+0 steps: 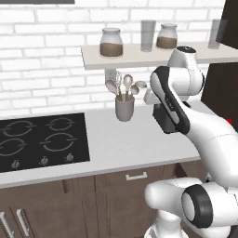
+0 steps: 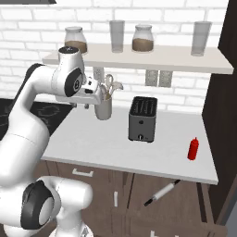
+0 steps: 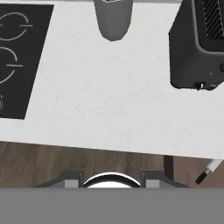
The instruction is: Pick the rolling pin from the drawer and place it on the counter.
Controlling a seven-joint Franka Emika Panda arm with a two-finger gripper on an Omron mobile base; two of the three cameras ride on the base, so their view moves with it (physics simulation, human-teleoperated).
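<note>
- The rolling pin (image 2: 162, 192) is lying below the front edge of the counter (image 2: 139, 152), slanting in the open drawer (image 2: 185, 203) on the right side of the cabinets; its dark end handles are showing at both tips in the right base view.
- In the hand view, one end of the rolling pin (image 3: 209, 169) is peeking out past the counter's (image 3: 113, 109) front edge at the lower right.
- The gripper (image 2: 81, 105) is hanging above the counter, near the grey cup (image 2: 103, 109) of spoons and a whisk, well apart from the rolling pin.
- The fingers are spread; the arm's own body is blocking them in the base views, but the fingertips are showing wide apart in the hand view.
- Nothing is showing between the fingers in the hand view.
- The toaster (image 2: 142, 119) is standing on the counter to the right of the cup, and in the left base view the arm is covering most of the toaster (image 1: 163, 123).
- A small red bottle (image 2: 193, 148) is standing upright near the counter's right end, above the open drawer.
- The stove top (image 1: 42, 142) is sitting flush in the counter (image 1: 135, 148) on the left, and the grey cup (image 1: 124, 108) is standing behind its right corner.
- A closed drawer front with a short pale bar handle (image 1: 136, 176) is sitting just under the counter's edge.
- Jars and glasses are lining the shelf (image 2: 139, 59) on the brick wall above.
</note>
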